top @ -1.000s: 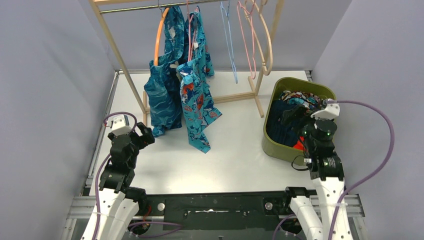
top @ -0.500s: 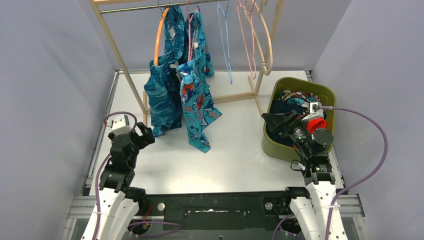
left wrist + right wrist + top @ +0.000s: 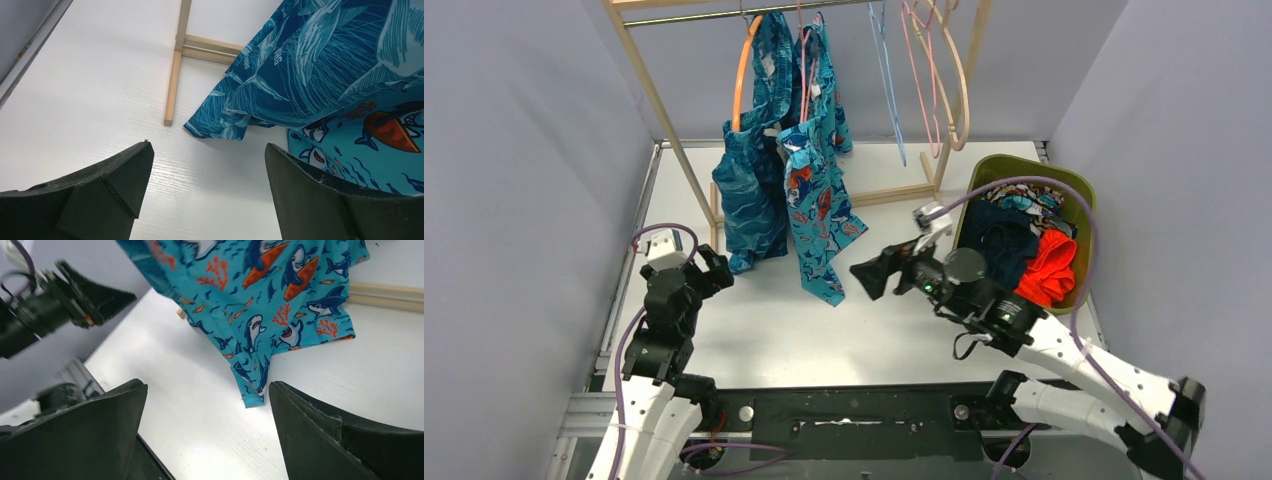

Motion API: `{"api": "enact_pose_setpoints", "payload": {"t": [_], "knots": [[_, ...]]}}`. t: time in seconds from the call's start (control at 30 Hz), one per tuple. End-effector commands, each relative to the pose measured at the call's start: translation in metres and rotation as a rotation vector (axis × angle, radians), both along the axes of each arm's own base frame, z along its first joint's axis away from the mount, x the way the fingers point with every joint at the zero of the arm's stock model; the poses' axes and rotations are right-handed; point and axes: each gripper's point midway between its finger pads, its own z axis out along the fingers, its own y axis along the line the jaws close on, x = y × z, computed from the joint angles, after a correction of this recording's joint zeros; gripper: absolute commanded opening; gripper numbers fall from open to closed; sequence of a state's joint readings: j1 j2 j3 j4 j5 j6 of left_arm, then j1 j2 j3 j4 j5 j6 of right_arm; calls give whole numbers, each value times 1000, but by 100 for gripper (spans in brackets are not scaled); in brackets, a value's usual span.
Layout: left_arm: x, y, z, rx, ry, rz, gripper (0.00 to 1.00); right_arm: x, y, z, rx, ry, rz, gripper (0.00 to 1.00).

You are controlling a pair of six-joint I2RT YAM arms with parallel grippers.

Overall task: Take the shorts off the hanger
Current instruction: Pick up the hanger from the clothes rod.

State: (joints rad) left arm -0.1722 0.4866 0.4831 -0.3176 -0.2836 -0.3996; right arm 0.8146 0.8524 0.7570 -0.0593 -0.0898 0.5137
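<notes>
Hanging just beyond the spread right tool (image 3: 865, 277), shark-print shorts (image 3: 820, 220) seem untouched.

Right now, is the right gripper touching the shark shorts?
Apart. The right wrist view shows bare table between the open right gripper and the shark shorts' hanging hem.

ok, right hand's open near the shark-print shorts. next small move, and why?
Probably ease the right hand forward until the lower hem of the shark-print shorts sits between its fingers, then close. The hand is open and empty, aimed at that hem but short of it, and this pair hangs closest to it.
</notes>
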Motion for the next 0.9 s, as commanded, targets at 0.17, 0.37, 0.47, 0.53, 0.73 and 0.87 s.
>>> {"api": "enact_pose_setpoints", "payload": {"t": [0.17,0.37,0.47,0.53,0.73,0.87], "knots": [[5,1,20,-11,-69,4,83,24,52,35,-368,-239,-191,98],[5,1,20,-11,-71,3,83,43,76,82,-349,-248,-226,99],[5,1,20,-11,-71,6,83,44,93,101,-298,-256,-193,98],[5,2,20,-11,-70,7,83,47,100,115,-262,-258,-195,98],[5,1,20,-11,-69,5,83,81,114,135,-226,-214,-205,100],[5,2,19,-8,-67,11,83,103,120,149,-191,-206,-214,93]]}}
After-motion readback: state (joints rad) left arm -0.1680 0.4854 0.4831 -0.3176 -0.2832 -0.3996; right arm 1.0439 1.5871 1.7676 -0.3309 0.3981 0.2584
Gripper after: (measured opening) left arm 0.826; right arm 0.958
